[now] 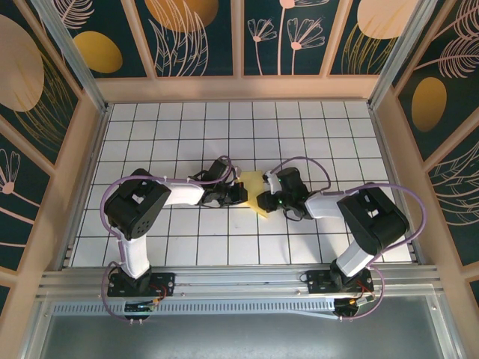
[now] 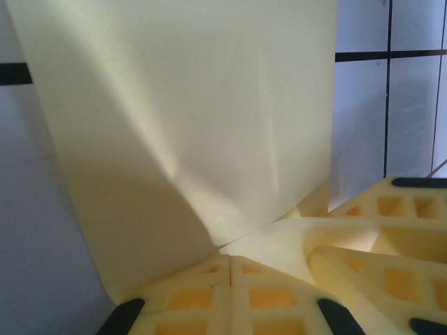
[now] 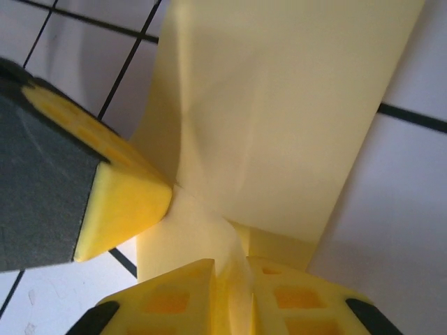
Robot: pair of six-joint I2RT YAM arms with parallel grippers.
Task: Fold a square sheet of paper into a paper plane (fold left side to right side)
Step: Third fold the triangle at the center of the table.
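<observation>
- Top external: my left gripper (image 1: pixel 238 194) and my right gripper (image 1: pixel 263 202) meet nose to nose near the middle of the table (image 1: pixel 187 134). The sheet (image 1: pixel 253 182) is the small pale-yellow patch between them, partly covered by both.
- That view places the sheet on the grid, but it is too far off to show how my jaws stand.
- Left wrist: my left jaws are pressed together, their tips meeting in a thin seam. The sheet's lower edge runs into that seam, so I am pinching it there.
- From here the sheet (image 2: pixel 195 125) stands up as a broad, mostly smooth wall with a faint slanting crease, hiding much of the table behind it.
- At the right edge of that view, the fingers (image 2: pixel 412 230) of my right gripper lie just beside mine, with folded paper between us.
- Right wrist: my right jaws stand close together with a folded strip of the sheet (image 3: pixel 279 125) between them, but they are opening, not pinching it.
- This view adds what the left wrist cannot: a finger (image 3: pixel 129 199) of my left gripper seen from the side, its dark grey face toward the camera and its yellow tip touching the sheet.
- Here the sheet looks narrower and more creased, tilting up and away over the tile lines.
</observation>
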